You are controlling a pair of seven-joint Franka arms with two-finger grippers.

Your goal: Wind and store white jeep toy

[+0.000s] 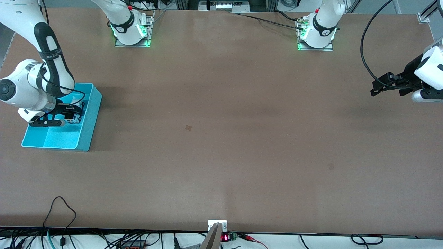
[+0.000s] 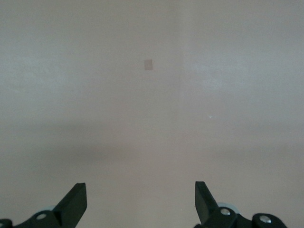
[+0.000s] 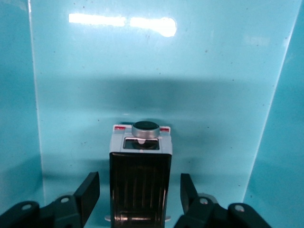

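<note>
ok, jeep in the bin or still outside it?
In. The white jeep toy sits upright on the floor of the turquoise bin, bin walls around it, between the right gripper's parted fingers, which don't touch it.

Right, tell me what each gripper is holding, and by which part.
Nothing. The right gripper has its jaws apart either side of the white jeep toy, which sits in the turquoise bin. The left gripper waits open over bare table.

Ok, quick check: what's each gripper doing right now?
Left gripper: open, holding nothing, waiting over the bare table.
Right gripper: open inside the turquoise bin, fingers on either side of the white jeep toy, clear of it.
</note>
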